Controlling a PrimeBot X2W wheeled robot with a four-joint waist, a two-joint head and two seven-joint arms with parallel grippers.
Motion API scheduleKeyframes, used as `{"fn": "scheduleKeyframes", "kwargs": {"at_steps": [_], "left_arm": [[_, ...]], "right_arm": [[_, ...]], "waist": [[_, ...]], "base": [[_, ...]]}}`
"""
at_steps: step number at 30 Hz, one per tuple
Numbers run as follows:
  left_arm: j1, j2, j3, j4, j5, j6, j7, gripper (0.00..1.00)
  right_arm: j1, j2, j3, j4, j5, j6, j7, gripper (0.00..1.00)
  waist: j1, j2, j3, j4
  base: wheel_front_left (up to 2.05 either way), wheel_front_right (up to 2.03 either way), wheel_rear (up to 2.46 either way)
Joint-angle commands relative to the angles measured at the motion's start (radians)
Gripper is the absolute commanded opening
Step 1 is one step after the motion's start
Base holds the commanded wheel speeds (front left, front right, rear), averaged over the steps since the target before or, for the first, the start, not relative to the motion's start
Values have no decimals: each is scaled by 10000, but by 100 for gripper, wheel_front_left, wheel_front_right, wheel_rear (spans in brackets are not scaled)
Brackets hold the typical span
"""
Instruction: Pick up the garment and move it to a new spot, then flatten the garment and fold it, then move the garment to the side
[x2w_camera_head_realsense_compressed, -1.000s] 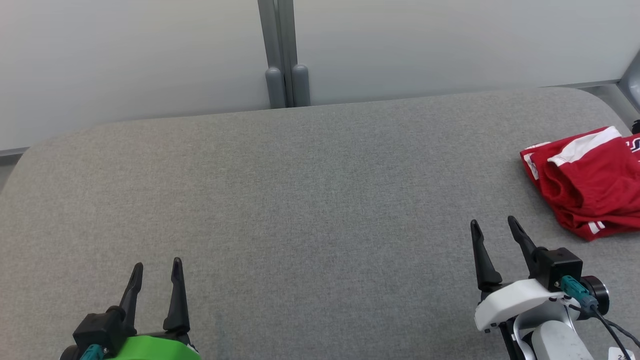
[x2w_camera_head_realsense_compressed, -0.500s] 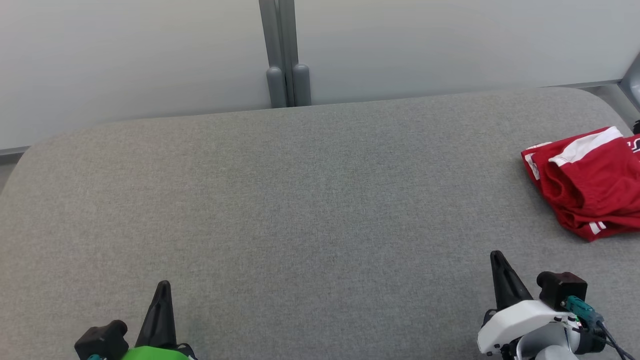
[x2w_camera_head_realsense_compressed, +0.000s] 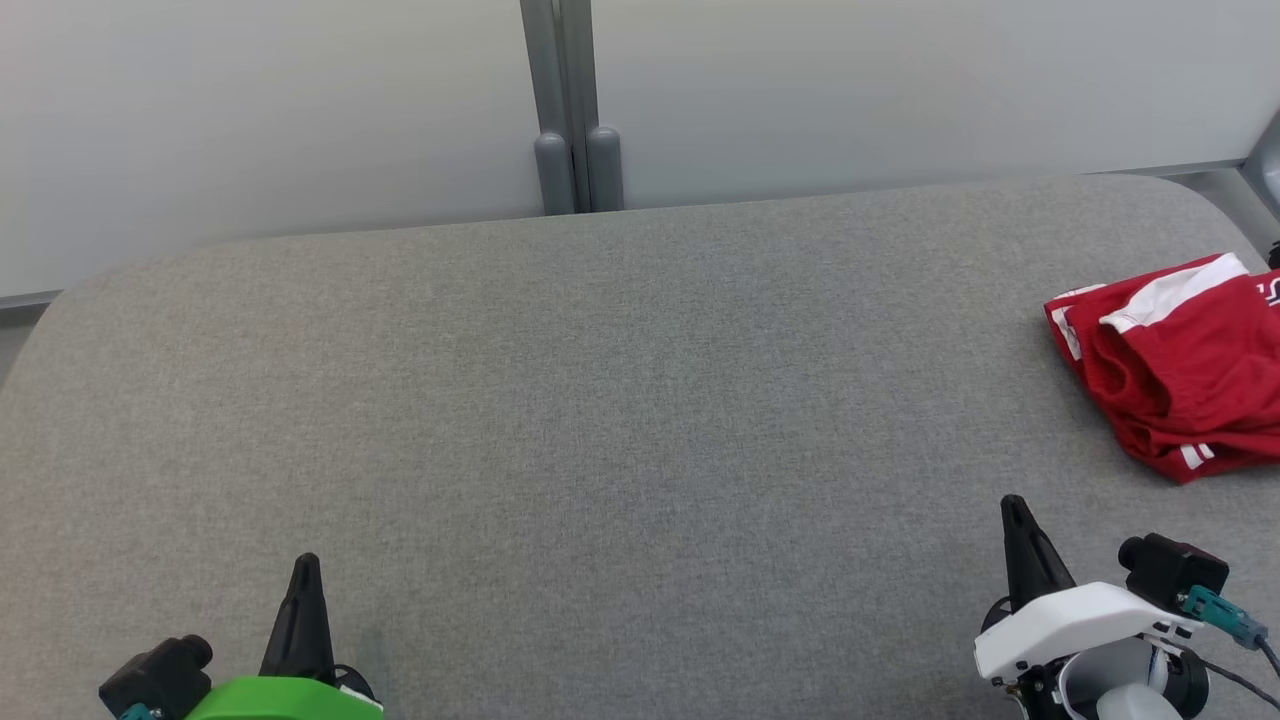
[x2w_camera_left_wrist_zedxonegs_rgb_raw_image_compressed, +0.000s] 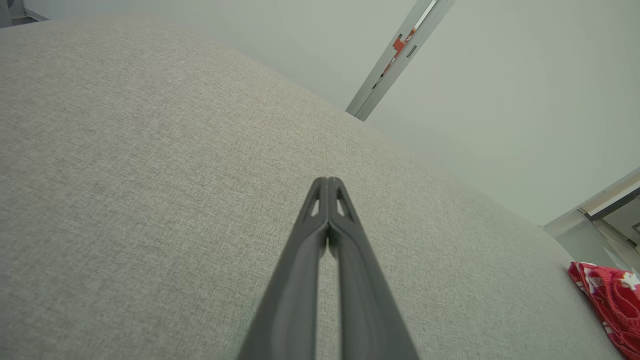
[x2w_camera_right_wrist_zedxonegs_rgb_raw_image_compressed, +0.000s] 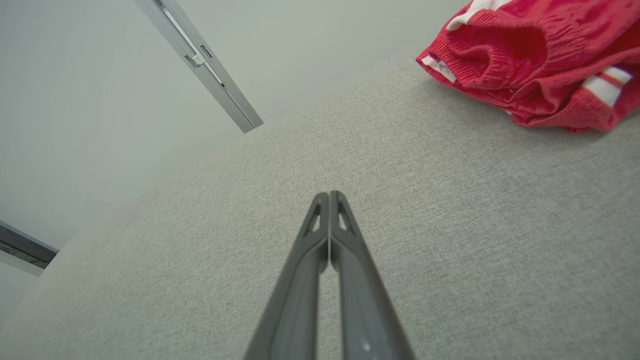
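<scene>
While left end effector (x2w_camera_head_realsense_compressed: 305, 566) and right end effector (x2w_camera_head_realsense_compressed: 1014, 506) clench empty, garment (x2w_camera_head_realsense_compressed: 1190, 372) partly cropped

Inventory:
- Garment (x2w_camera_head_realsense_compressed: 1180, 380): one, red with white trim.
- Grippers: two, namely the left gripper (x2w_camera_head_realsense_compressed: 305, 572) and the right gripper (x2w_camera_head_realsense_compressed: 1015, 512), each with two dark fingers (x2w_camera_left_wrist_zedxonegs_rgb_raw_image_compressed: 300, 280).
- Worktop (x2w_camera_head_realsense_compressed: 620, 420): one, grey fabric.
- Rounded grey posts (x2w_camera_head_realsense_compressed: 553, 170) behind the worktop: two, side by side.
- Pale wall panels (x2w_camera_head_realsense_compressed: 260, 120): two, one either side of the posts.

Lab-like test room: grey fabric-covered table (x2w_camera_head_realsense_compressed: 640, 400) before pale partition panels (x2w_camera_head_realsense_compressed: 250, 120) and a metal post (x2w_camera_head_realsense_compressed: 570, 100).
</scene>
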Motion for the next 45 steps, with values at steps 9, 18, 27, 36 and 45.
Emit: {"fn": "scheduleKeyframes", "kwargs": {"at_steps": [9,18,27,36,45], "left_arm": [[-485,88,148,-233,-1496,-8,380,0],[-627,104,248,-266,-2674,-11,709,0],[-758,115,331,-294,-3753,-13,1008,0],[-881,124,411,-323,-4701,-16,1276,0],[-1003,130,497,-353,-5599,-18,1534,0]], "right_arm": [[-292,-49,-158,-335,1679,-5,384,0],[-339,-57,-267,-464,2996,-6,713,0],[-387,-64,-369,-577,4186,-7,1006,0],[-421,-72,-464,-680,5250,-8,1273,0],[-442,-79,-545,-776,6247,-8,1528,0]], "waist": [[0,0,7,15],[0,0,15,30],[0,0,22,44],[0,0,30,59],[0,0,37,73]], "base": [[0,0,0],[0,0,0],[0,0,0],[0,0,0],[0,0,0]]}}
